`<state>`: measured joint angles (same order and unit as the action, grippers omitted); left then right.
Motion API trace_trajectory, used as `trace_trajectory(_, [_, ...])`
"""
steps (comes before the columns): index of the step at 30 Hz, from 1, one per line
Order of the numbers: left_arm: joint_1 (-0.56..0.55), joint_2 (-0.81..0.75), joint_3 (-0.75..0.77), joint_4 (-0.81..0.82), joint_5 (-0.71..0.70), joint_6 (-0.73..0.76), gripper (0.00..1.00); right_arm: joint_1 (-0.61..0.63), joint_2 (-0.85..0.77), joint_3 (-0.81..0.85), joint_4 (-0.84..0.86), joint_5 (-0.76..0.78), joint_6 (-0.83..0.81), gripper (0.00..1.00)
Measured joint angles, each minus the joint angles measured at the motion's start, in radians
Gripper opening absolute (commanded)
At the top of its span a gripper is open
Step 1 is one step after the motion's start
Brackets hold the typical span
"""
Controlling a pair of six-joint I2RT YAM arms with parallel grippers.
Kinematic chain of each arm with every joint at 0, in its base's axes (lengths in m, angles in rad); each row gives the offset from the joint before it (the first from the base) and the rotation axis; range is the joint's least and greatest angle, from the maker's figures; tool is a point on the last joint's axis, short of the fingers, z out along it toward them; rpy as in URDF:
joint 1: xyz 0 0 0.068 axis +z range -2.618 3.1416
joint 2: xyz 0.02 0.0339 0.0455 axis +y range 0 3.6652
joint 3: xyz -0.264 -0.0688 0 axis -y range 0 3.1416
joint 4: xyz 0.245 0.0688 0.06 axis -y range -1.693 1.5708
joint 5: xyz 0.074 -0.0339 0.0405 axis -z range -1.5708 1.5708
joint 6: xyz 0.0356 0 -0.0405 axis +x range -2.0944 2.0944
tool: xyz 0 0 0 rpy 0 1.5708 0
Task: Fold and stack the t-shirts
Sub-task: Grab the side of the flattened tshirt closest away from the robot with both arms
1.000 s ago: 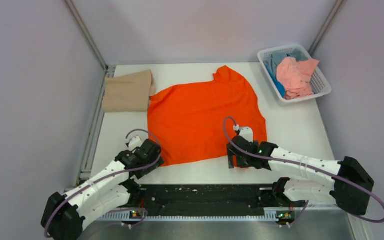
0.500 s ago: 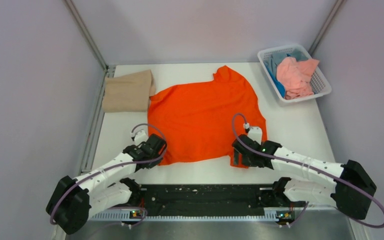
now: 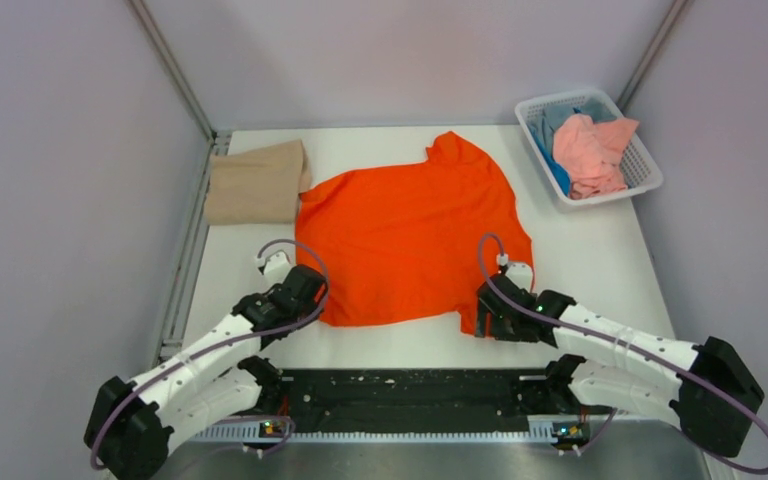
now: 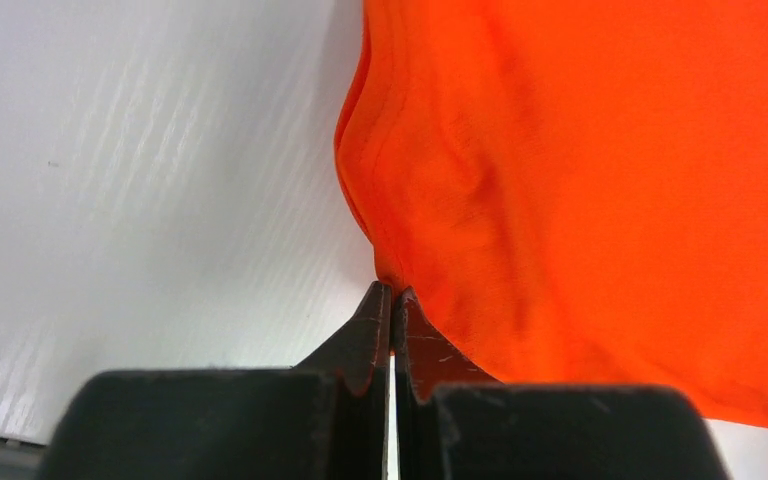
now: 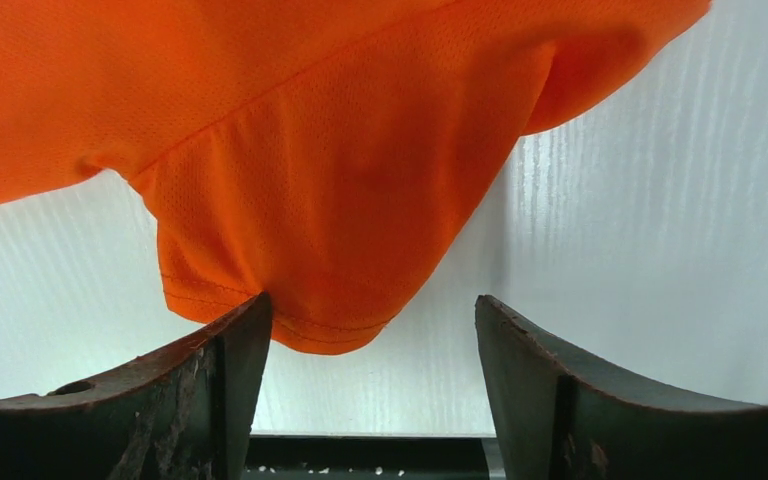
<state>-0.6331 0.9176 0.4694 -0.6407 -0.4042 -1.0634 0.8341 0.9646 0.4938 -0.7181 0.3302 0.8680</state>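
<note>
A bright orange t-shirt [image 3: 410,240] lies spread flat in the middle of the white table. My left gripper [image 3: 305,287] sits at its near-left hem. In the left wrist view that gripper [image 4: 392,290] is shut on a bunched fold of the orange t-shirt [image 4: 580,180]. My right gripper [image 3: 490,308] is at the near-right corner. In the right wrist view it [image 5: 370,312] stands open, with an orange flap [image 5: 340,220] reaching between the fingers, touching the left one. A folded tan t-shirt [image 3: 255,183] lies at the back left.
A white lattice basket [image 3: 643,186] stands at the back right, holding a salmon-pink shirt [image 3: 590,150] over a blue one [image 3: 558,125]. A metal rail [image 3: 185,260] runs along the table's left edge. A black strip [image 3: 410,390] crosses the near edge between the arm bases.
My left gripper has moved onto the hem and closed from wide open to shut on it. The right gripper has slid a little to the right along the near hem.
</note>
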Motion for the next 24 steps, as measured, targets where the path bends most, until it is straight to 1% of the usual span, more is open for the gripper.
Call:
trace_trajectory(1, [0.0,-0.03,0.0,-0.001,-0.006,0.004,0.0,-0.001,0.011,-0.013,0.017,-0.008,0.0,0.62])
trace_trajectory(2, [0.0,-0.064,0.0,0.0,-0.012,0.011,0.0,-0.002,0.023,-0.023,0.035,-0.014,-0.001,0.52])
trace_trajectory(4, [0.0,-0.121,-0.005,0.005,-0.023,0.02,0.0,-0.003,0.058,-0.031,0.076,-0.026,-0.007,0.26])
trace_trajectory(5, [0.0,-0.146,-0.008,0.006,-0.03,0.023,0.0,-0.005,0.069,-0.028,0.097,-0.031,-0.013,0.18])
trace_trajectory(6, [0.0,-0.16,-0.011,0.006,-0.033,0.025,0.0,-0.006,0.081,-0.027,0.121,-0.038,-0.018,0.13])
trace_trajectory(7, [0.0,-0.175,-0.014,0.006,-0.038,0.027,0.0,-0.007,0.092,-0.025,0.135,-0.044,-0.024,0.1])
trace_trajectory(9, [0.0,-0.195,-0.018,0.006,-0.047,0.032,0.0,-0.007,0.11,-0.01,0.133,-0.05,-0.031,0.09])
trace_trajectory(12, [0.0,-0.209,-0.021,0.01,-0.058,0.045,0.0,-0.008,0.113,0.045,0.079,-0.049,-0.049,0.08])
trace_trajectory(17, [0.0,-0.214,-0.021,0.04,-0.062,0.073,0.0,-0.008,0.158,0.229,-0.004,-0.019,-0.1,0.08])
trace_trajectory(20, [0.0,-0.206,-0.021,0.065,-0.066,0.088,0.0,-0.017,0.254,0.347,-0.03,0.017,-0.149,0.1])
trace_trajectory(24, [0.0,-0.178,-0.021,0.08,-0.07,0.097,0.0,-0.039,0.44,0.501,-0.043,0.056,-0.237,0.14])
